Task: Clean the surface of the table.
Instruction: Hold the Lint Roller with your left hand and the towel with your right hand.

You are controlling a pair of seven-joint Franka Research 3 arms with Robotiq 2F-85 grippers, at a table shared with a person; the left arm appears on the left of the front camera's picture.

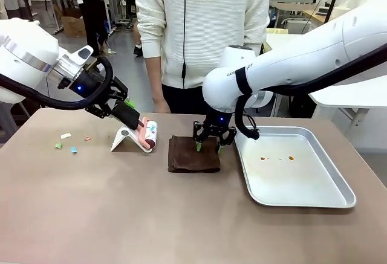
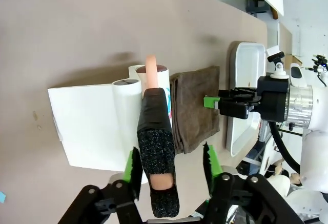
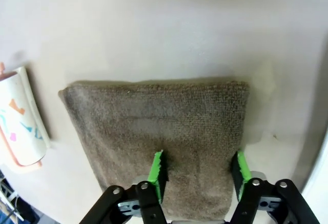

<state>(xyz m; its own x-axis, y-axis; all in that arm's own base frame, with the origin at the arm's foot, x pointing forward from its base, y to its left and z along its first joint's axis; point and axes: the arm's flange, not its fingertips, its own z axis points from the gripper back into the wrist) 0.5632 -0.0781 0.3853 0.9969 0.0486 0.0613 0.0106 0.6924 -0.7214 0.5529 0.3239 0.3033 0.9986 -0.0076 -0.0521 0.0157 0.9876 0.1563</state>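
Biggest worry: the left end effector [image 2: 172, 163] is straddling the lint roller [image 1: 149, 135] handle [image 2: 156, 152] with its fingers spread, one pad seemingly touching and the other standing off. If it's lifting like that, the roller is probably sliding out or tipping off its white stand [image 2: 87, 126]. The right end effector [image 3: 198, 172] is sitting spread too, tips pressing into the folded brown towel [image 3: 154, 121]. Closing there risks pinching only the top layer, or shoving the towel into the tray [image 1: 296, 179] beside it. The table [image 1: 181, 228] is lying directly beneath both end effectors, with paper scraps [image 1: 65, 136] sitting near the left one's outer side.
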